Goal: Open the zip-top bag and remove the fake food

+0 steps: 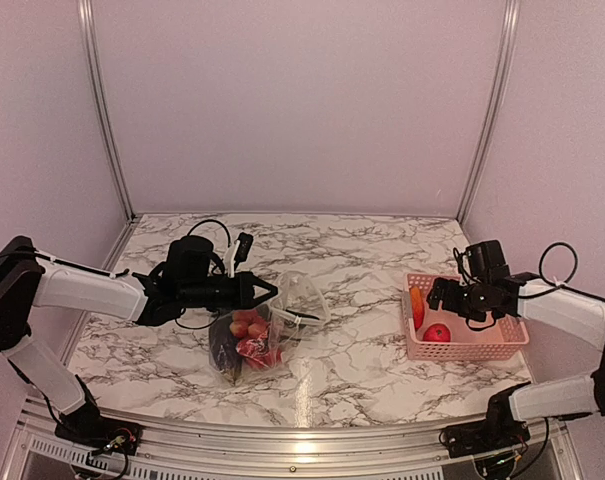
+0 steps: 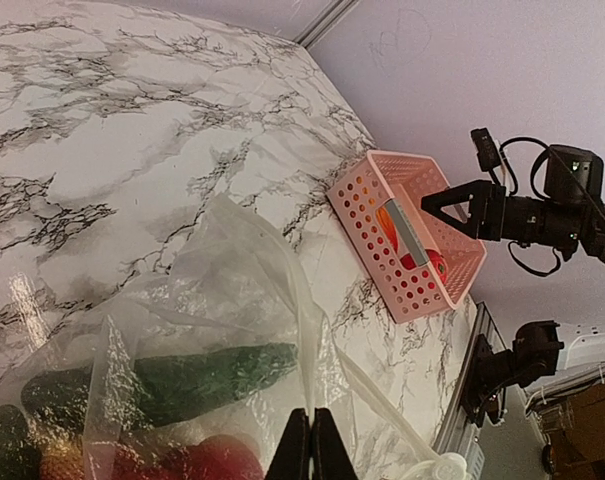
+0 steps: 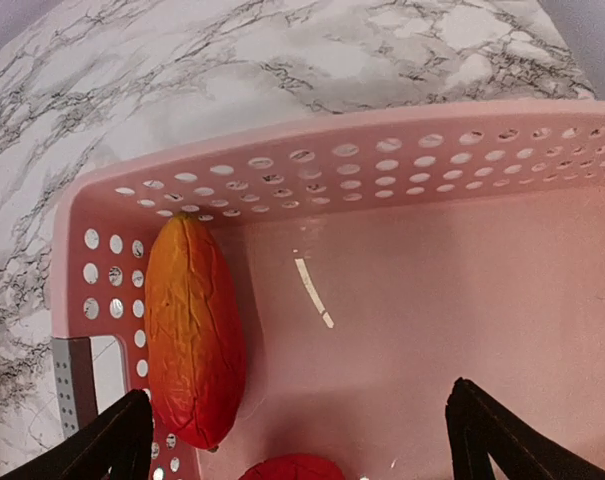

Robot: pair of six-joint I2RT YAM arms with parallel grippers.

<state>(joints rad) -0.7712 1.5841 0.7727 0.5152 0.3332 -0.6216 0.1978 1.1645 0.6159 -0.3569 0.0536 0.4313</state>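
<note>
The clear zip-top bag (image 1: pixel 287 320) lies at the table's middle, its mouth open. It holds fake food: red pieces (image 1: pixel 252 335) and a dark green piece (image 1: pixel 225 350). My left gripper (image 1: pixel 267 290) is shut on the bag's upper edge. In the left wrist view the fingers (image 2: pixel 313 412) pinch the whitish strip of the bag (image 2: pixel 232 260), above a dark green cucumber (image 2: pixel 162 380) and a red piece (image 2: pixel 207 460). My right gripper (image 1: pixel 437 295) hangs open and empty over the pink basket (image 1: pixel 502 350). Its open jaws (image 3: pixel 300 440) straddle an orange-red piece (image 3: pixel 192 330) and a red piece (image 3: pixel 297 468).
The pink slotted basket (image 3: pixel 332 160) stands at the table's right side, near the front edge. It also shows in the left wrist view (image 2: pixel 382 215). Purple walls and metal posts close in the back and sides. Bare marble lies between bag and basket.
</note>
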